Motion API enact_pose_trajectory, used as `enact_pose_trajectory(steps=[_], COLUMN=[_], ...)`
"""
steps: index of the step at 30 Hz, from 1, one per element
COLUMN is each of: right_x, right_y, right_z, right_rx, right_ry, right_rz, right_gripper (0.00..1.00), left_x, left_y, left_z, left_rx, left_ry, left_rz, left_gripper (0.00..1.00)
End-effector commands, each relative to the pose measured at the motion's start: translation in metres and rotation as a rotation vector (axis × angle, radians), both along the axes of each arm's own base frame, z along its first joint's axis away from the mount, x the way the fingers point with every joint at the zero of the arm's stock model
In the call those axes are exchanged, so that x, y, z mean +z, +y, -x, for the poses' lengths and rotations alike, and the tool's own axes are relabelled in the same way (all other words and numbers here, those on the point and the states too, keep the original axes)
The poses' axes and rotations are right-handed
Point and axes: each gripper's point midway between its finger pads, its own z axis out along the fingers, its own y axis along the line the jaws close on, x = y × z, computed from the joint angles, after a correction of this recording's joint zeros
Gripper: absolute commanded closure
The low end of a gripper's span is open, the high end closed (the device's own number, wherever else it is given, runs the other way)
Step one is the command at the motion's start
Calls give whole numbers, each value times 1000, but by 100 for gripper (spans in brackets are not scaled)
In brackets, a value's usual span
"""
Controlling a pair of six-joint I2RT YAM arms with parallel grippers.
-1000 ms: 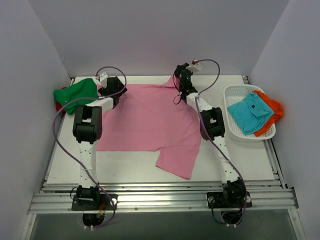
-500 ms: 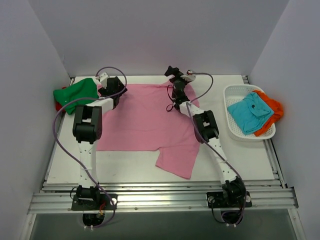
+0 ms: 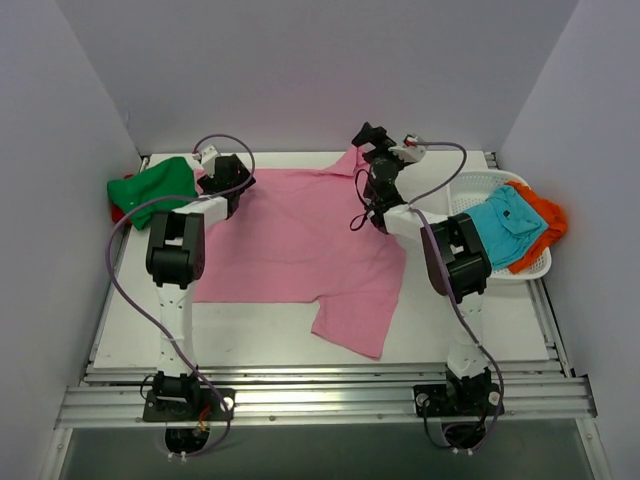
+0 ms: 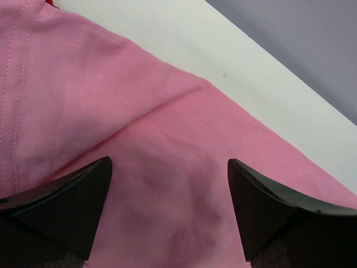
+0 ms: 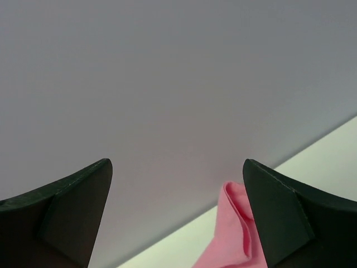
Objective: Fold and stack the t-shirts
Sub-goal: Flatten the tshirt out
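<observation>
The pink t-shirt (image 3: pixel 290 240) lay spread across the middle of the tabletop (image 3: pixel 250 335), mostly flat, with one sleeve reaching toward the near edge and its collar end toward the right. The left fingers (image 4: pixel 61 212) stood wide apart at the shirt's far-left corner. Pink cloth with a seam and a soft crease showed beneath the gap and nothing was pinched between them; whether their tips touched the fabric could not be told. Just beside that corner, at the left wall, a green t-shirt (image 3: pixel 155 182) sat bunched up with a bit of red t-shirt (image 3: pixel 118 212) showing under it. The right fingers (image 5: pixel 61 218) were likewise released and empty. They were lifted over the far edge of the pink shirt and aimed at the grey back wall (image 5: pixel 178 84), with only a raised fold of pink cloth visible low in the wrist view. On the right, a white mesh basket (image 3: pixel 515 272) held a teal t-shirt (image 3: pixel 500 225), and an orange t-shirt (image 3: pixel 548 220) draped over its far-right rim.
</observation>
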Motion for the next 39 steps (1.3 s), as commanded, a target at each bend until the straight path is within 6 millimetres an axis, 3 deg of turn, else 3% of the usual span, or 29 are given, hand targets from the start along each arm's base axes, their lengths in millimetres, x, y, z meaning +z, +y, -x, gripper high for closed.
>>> enact_pose_trajectory(steps=[1, 4, 6, 8, 9, 11, 12, 14, 18, 24, 31, 39], right_x=[-1, -26, -30, -51, -41, -63, -53, -74, -83, -98, -132, -149], right_y=[-5, 10, 21, 30, 35, 41, 43, 44, 34, 32, 37, 63], right_z=[6, -7, -18, -28, -35, -44, -52, -60, -75, -80, -83, -93], right_rx=[-24, 30, 73, 112, 127, 154, 160, 166, 162, 160, 165, 197], right_ry=[27, 107, 141, 190, 171, 213, 197, 242, 259, 280, 328, 349], right_rz=[-39, -33, -40, -31, -47, -41, -49, -49, -75, -88, -106, -98], right_gripper=[2, 4, 6, 8, 8, 9, 9, 10, 11, 11, 12, 12], left_x=[33, 34, 33, 34, 33, 34, 33, 34, 33, 33, 33, 33], left_y=[-2, -3, -3, -4, -3, -3, -3, -3, -2, -2, -1, -1], left_z=[-10, -10, -10, -10, -10, -10, -10, -10, -10, -10, -10, -10], left_rx=[-6, -7, -8, -11, -10, -10, -10, -9, -7, -6, -6, -5], left_ry=[-68, -73, -73, -74, -72, -74, -74, -76, -74, -75, -78, -82], left_rz=[6, 9, 10, 10, 10, 10, 10, 12, 12, 15, 20, 22], left_gripper=[6, 6, 6, 6, 6, 6, 6, 6, 6, 6, 6, 6])
